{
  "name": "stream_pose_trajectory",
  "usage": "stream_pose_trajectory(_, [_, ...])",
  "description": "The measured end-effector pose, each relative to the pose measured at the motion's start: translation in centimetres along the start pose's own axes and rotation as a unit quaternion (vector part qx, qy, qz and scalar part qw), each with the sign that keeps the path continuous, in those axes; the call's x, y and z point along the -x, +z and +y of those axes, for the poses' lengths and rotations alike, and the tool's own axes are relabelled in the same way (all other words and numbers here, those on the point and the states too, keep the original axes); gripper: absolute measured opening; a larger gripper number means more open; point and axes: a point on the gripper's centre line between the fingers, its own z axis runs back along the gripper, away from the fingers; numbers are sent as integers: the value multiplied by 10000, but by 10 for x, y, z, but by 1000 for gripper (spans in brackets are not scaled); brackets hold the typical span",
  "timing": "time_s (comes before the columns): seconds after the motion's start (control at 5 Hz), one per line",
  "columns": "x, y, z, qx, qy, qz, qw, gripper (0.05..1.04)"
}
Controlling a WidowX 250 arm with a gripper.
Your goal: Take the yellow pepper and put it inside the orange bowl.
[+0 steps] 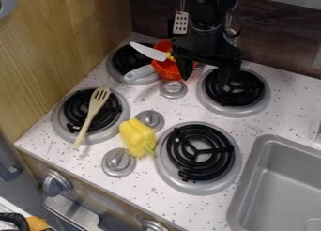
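Yel. pepper (136, 137) lies cam-side, well apart from end effector (208, 75).

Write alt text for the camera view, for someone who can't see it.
A yellow pepper lies on a speckled white stovetop, between a wooden spatula and a black-coiled burner. Farther back, a black robot hand hangs by an orange bowl and a knife.

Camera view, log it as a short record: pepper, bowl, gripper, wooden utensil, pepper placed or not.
Pepper: yellow, on the white stovetop among the knobs
Bowl: orange, at the back between two burners, a knife jutting past its rim
Gripper: hanging near the bowl, open
Wooden utensil: slotted, lying across a burner
Pepper in bowl: no
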Motion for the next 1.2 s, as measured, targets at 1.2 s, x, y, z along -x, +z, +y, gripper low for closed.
stream_pose_trajectory(1.2, [72,1,55,-1587,3264,1029,9261,999])
